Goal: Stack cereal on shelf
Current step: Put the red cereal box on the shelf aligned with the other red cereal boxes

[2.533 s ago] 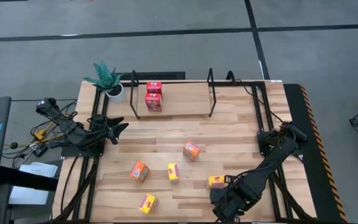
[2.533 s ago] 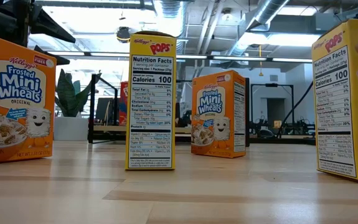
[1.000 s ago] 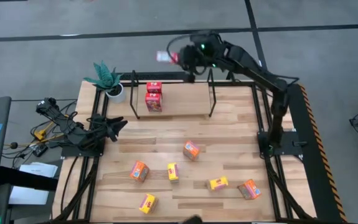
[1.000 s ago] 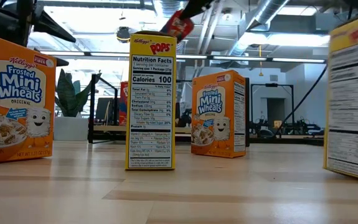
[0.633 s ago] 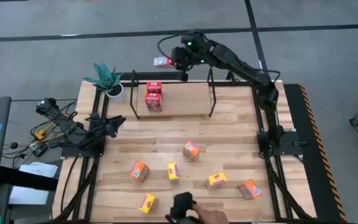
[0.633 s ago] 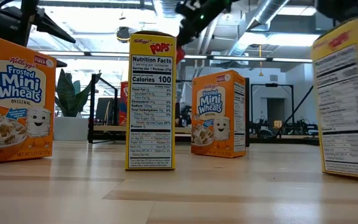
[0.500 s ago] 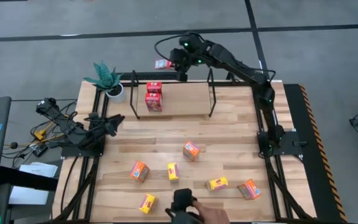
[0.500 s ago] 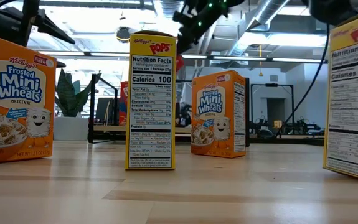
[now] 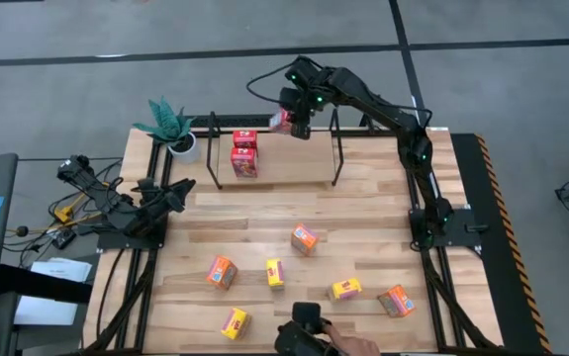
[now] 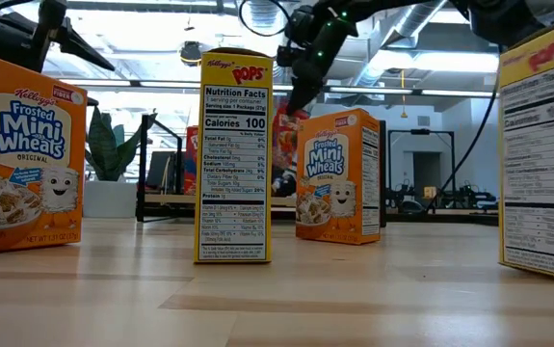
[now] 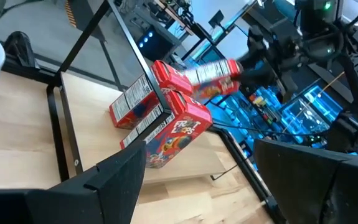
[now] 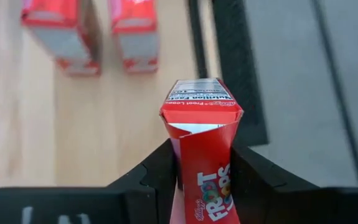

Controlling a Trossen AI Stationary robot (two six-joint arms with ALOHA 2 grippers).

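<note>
My right gripper [image 9: 294,126] is shut on a red cereal box [image 9: 278,121] in the air over the far side of the shelf [image 9: 336,148], a black rod rack on a light wooden base. Two red boxes [image 9: 243,140] [image 9: 243,163] stand on the shelf's left part; they also show in the left wrist view [image 11: 166,121]. In the low view the held box [image 10: 286,130] hangs under my right gripper [image 10: 301,92]. My left gripper [image 9: 177,189] is open and empty at the table's left side, near the shelf's left end. My right gripper pinches the red box between its two fingers [image 12: 160,168] on its two broad faces [image 12: 194,152], which are dented in. The fingers point down at a slant. The box's printed end [image 12: 200,98] sticks out past the fingertips, and the box is clear of the shelf.
Three orange boxes [image 9: 305,238] [image 9: 223,271] [image 9: 396,300] and three yellow ones [image 9: 275,273] [image 9: 344,289] [image 9: 234,322] stand on the table's near half. A white potted plant [image 9: 172,127] stands at the far left. A person's hand [image 9: 338,341] shows at the near edge.
My right gripper has brought the red box down and toward the near edge, from beyond the table's far edge to just over the shelf's far side. A person's hand has come in at the near edge.
</note>
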